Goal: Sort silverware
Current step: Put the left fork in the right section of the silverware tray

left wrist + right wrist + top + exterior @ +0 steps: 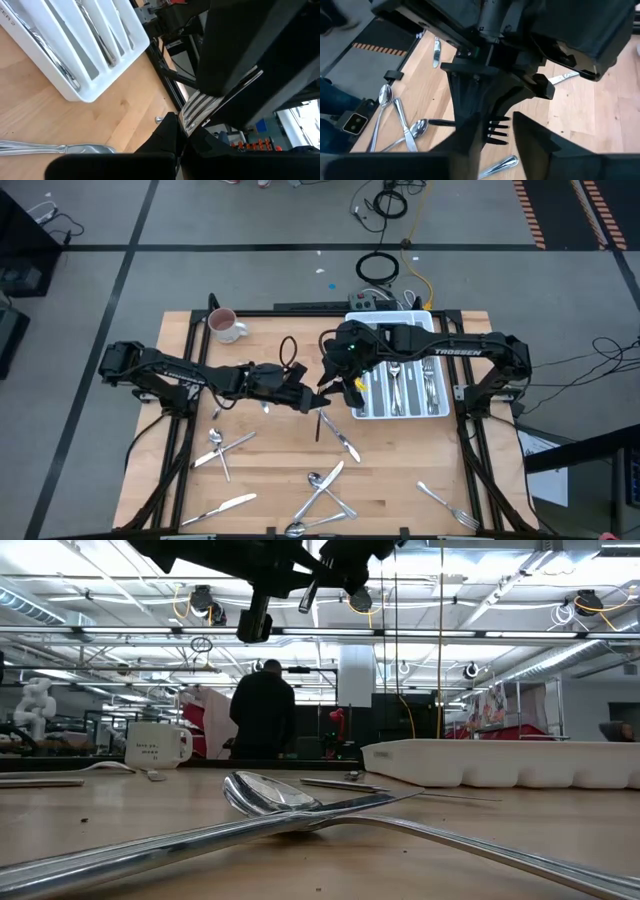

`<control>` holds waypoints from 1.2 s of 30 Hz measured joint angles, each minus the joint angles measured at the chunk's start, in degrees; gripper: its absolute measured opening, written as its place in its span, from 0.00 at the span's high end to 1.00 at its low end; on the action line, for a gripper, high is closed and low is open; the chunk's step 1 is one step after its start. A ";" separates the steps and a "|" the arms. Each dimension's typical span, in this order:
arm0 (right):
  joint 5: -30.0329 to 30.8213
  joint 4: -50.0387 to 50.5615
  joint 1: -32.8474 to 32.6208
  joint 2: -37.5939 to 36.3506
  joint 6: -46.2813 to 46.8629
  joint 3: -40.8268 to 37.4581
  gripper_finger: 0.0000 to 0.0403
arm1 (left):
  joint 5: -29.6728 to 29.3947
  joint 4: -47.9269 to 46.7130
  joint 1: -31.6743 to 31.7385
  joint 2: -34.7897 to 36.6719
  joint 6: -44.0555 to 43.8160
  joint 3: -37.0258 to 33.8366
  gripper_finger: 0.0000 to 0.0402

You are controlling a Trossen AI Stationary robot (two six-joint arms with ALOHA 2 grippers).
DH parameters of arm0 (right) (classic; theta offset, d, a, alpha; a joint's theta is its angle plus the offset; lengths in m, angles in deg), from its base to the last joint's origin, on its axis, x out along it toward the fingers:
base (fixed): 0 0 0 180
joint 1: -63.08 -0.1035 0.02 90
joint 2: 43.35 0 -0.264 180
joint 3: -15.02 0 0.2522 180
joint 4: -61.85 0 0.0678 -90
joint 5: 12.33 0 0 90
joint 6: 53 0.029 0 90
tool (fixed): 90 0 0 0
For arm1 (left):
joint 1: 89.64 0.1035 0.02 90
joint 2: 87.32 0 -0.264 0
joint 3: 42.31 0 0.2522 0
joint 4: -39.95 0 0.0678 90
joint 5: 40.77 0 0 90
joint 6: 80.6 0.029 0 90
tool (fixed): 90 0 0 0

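One fork (200,107) clamped in left gripper (182,132); tines between right gripper's (497,131) parted fingers (530,131).

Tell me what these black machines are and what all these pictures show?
They are two robot arms with pinchers for hands, tidying knives, forks and spoons. One picture looks straight down from above, one looks across the wooden table from its top, and two come from little cameras on the arms' wrists. On the table lie loose forks, spoons and knives, a mug and a white tray with some cutlery already inside. In the middle, the left pincher holds a fork up off the table. The right pincher is right at the fork, its two fingers apart on either side of it.
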 joint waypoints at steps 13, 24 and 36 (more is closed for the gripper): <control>0.26 0.69 0.07 0.00 -2.79 0.00 1.00 | -1.89 -0.14 -0.02 0.00 1.38 0.00 0.99; -0.13 1.76 -0.01 0.00 -2.69 0.00 1.00 | -3.38 0.34 0.00 -0.02 2.66 0.00 0.86; -0.23 4.81 1.10 0.00 -2.64 -0.02 1.00 | -3.31 1.42 -0.73 0.00 5.49 0.00 0.67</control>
